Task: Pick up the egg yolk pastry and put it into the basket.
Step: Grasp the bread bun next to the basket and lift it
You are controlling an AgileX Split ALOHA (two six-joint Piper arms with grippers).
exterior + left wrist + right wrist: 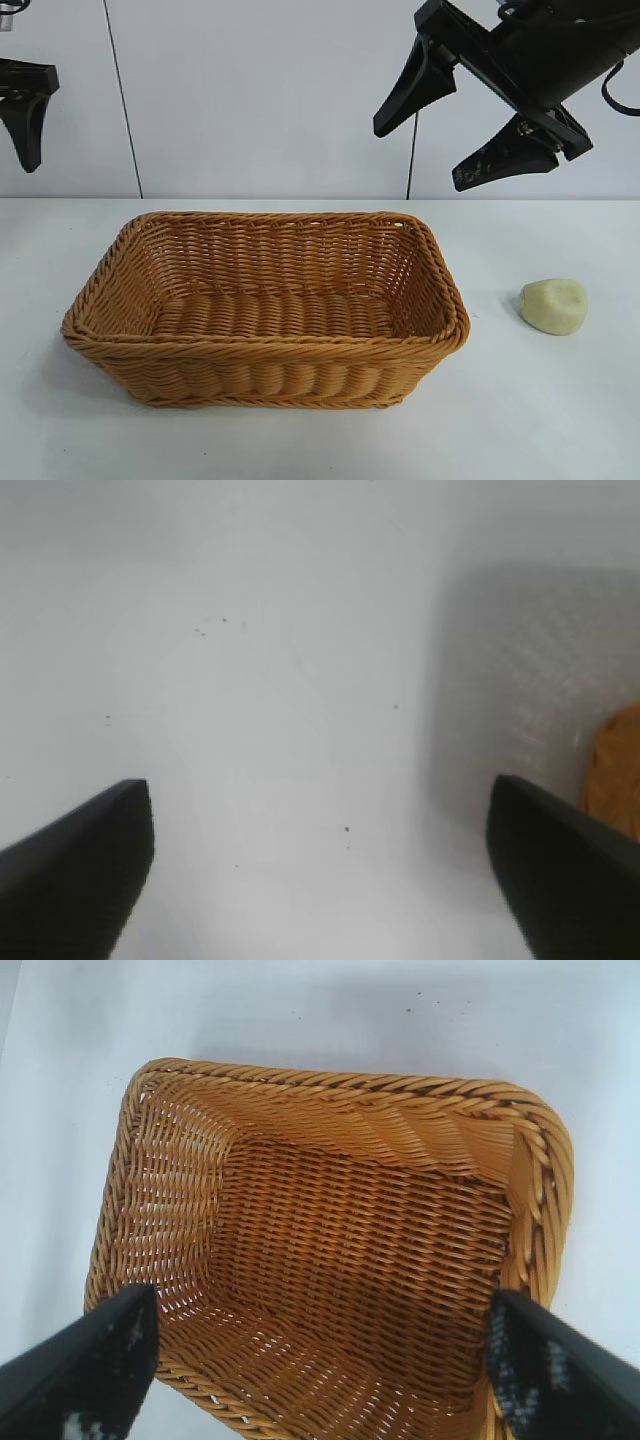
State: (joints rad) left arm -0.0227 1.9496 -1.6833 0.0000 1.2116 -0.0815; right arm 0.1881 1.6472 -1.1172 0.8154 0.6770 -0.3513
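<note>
Egg yolk pastry (553, 305) lying on the white table (560, 420), just right of the basket (265, 340), untouched and apart from its rim. Right gripper (450, 125) raised high above the basket's far right corner, jaws spread wide, holding nothing, likely poised for a descent toward the pastry. Left gripper (22, 115) moving high at the left edge, fingers apart, empty.

Lab-style robot bench: bare white table (560, 420), plain white wall panels (260, 90).
</note>
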